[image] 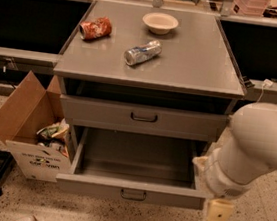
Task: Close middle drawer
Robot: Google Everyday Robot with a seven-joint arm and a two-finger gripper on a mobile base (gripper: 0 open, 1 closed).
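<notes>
my pincer [217, 219] hangs low, just off the front right corner of the bench [198, 72], near the right end of the middle drawer [131, 192]. it is released. the drawer stands pulled well out past the front edge. on top, 1 red can [95, 28] lies near the back left corner, 1 silver can [142, 52] mid-bench, and 1 bowl [160, 22] by the back edge.

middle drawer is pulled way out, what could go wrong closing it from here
1. The gripper hangs low by the right front corner of the middle drawer, not before its front; a push from there may slip off or skew it.
2. The arm is close to the top drawer, which seems shut, and could bump it.
</notes>
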